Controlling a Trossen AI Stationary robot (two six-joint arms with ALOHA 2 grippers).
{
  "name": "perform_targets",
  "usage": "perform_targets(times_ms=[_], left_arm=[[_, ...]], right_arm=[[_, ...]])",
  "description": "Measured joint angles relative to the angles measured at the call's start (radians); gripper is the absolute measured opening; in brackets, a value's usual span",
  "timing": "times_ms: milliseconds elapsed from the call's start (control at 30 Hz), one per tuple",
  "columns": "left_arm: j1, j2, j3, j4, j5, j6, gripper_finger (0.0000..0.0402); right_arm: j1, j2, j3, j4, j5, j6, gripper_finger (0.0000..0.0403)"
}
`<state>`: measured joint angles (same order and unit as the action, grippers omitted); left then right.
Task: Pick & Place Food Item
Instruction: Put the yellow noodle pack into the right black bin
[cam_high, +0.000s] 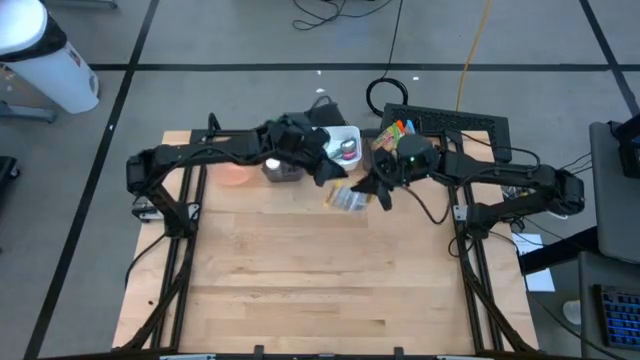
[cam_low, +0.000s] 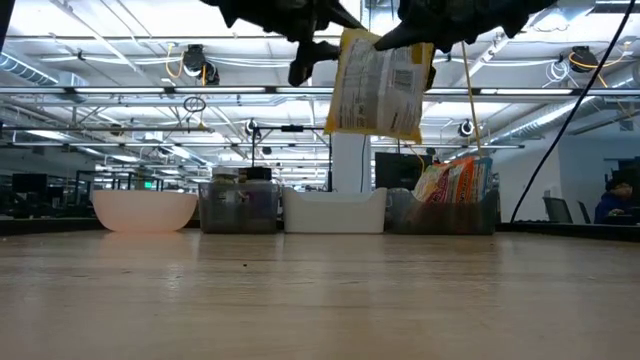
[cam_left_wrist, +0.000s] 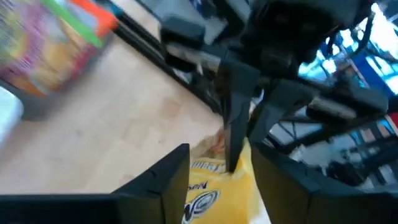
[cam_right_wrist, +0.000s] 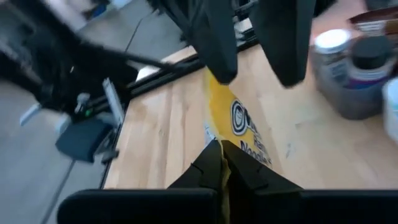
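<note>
A yellow noodle packet (cam_low: 380, 85) hangs high above the table's far middle, also seen in the high view as the packet (cam_high: 348, 199). My right gripper (cam_right_wrist: 219, 163), reaching in from the right as the gripper (cam_high: 372, 188), is shut on it. My left gripper (cam_left_wrist: 221, 180) comes from the left as the gripper (cam_high: 328, 172) and is open. Its two fingers (cam_right_wrist: 214, 43) stand on either side of the packet's other end. My right gripper pinches the packet's upper edge (cam_right_wrist: 217, 134) between its two shut fingers, coming nearly level from the table's right side. The packet hangs below the fingers, slightly tilted, its printed face (cam_low: 385, 95) toward the near edge, lifted well clear of the table.
Along the far edge stand a pink bowl (cam_low: 145, 210), a clear box of jars (cam_low: 238, 205), a white tray (cam_low: 335, 212) and a bin of colourful packets (cam_low: 450, 195). The wooden tabletop (cam_high: 300, 280) stretches toward the near edge.
</note>
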<state>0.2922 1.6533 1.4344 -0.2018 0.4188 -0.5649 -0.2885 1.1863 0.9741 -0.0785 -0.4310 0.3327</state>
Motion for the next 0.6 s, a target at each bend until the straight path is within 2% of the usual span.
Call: perform_targets(times_ms=[167, 400, 600], left_arm=[[0.092, -0.021, 0.0, -0.006, 0.01, 0.033, 0.0198], [0.216, -0.053, 0.0, -0.008, 0.0, 0.046, 0.0202], [0.273, -0.088, 0.0, -0.01, 0.001, 0.083, 0.0202]], right_arm=[[-0.066, -0.027, 0.0, -0.007, 0.094, 0.073, 0.0], [-0.141, -0.068, 0.0, -0.014, 0.319, 0.171, 0.0], [-0.157, -0.072, 0.0, -0.009, 0.513, 0.231, 0.0]])
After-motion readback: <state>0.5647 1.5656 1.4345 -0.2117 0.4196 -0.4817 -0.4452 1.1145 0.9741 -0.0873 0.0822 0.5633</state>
